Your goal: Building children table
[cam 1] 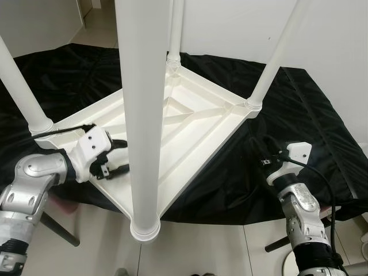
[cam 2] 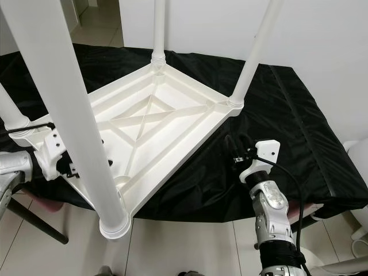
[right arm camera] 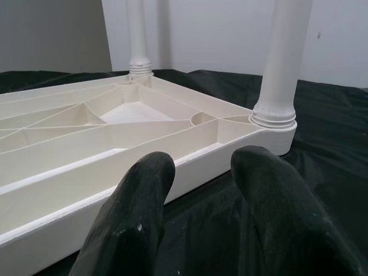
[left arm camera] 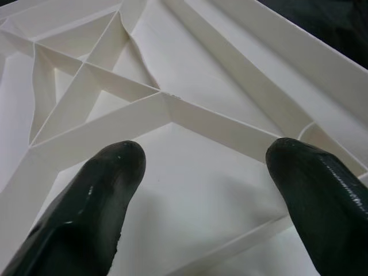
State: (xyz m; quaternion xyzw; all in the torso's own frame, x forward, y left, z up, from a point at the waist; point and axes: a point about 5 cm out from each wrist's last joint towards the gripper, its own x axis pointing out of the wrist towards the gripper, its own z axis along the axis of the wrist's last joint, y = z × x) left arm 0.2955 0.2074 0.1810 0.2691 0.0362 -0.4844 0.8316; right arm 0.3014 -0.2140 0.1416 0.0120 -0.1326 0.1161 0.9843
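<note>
The white children's table [cam 1: 190,121] lies upside down on a black-covered desk [cam 1: 310,115], four legs [cam 1: 142,115] standing up. Left tool [cam 1: 112,158], fingers spread, reaches over its near ribbed underside. Right tool [cam 2: 237,150], fingers spread, hovers just beside its right edge.

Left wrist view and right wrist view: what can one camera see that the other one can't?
The left wrist view looks down at a slant into the ribs that cross under the upturned white tabletop, between the left gripper's open fingers. The right wrist view looks along the tabletop's edge, past the right gripper, to two upright white legs and the black cloth. Both share the tabletop's underside and two spread black fingers.
</note>
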